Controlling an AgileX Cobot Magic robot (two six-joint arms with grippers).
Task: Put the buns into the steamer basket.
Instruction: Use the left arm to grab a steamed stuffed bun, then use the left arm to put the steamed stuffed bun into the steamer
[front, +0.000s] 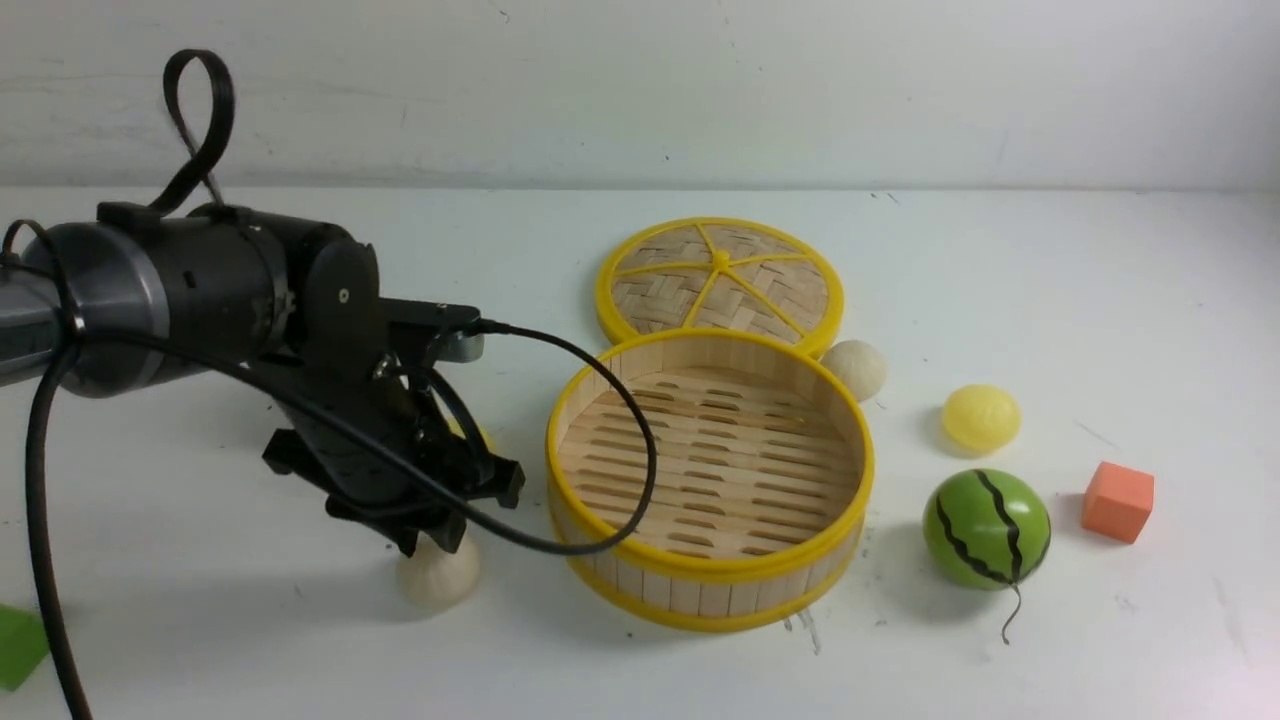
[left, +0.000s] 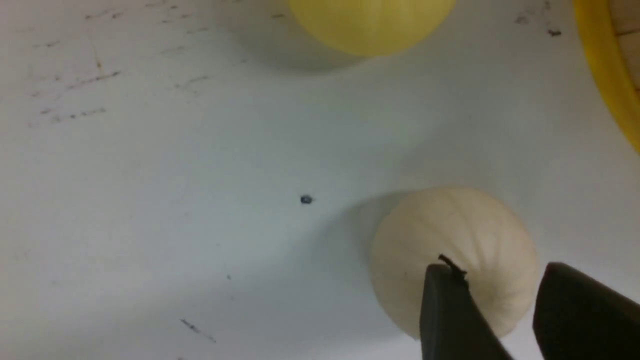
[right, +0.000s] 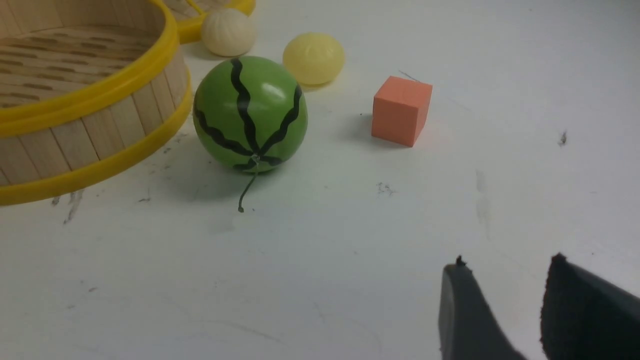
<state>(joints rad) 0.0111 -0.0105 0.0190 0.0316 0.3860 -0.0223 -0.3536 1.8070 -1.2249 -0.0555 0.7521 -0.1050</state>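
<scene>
Fingers (left: 450, 320) of the left gripper (left: 495, 270) are spread apart. Their tips are right over an off-white pleated toy bun (left: 450, 225) that sits on the white table (left: 175, 175), and they're not clamping it. A pale yellow pleated bun (left: 370, 25) is nearby, and both are left of the round bamboo steamer basket with yellow rims (front: 700, 598).

On the basket's right, a second off-white bun (front: 853, 368) sits just beside the flat woven lid with yellow spokes (front: 720, 280). A second pale yellow bun (front: 981, 417) is near the green ball with black watermelon stripes (front: 986, 528).

The right gripper (right: 507, 265) is also spread, with nothing between its fingers.
</scene>
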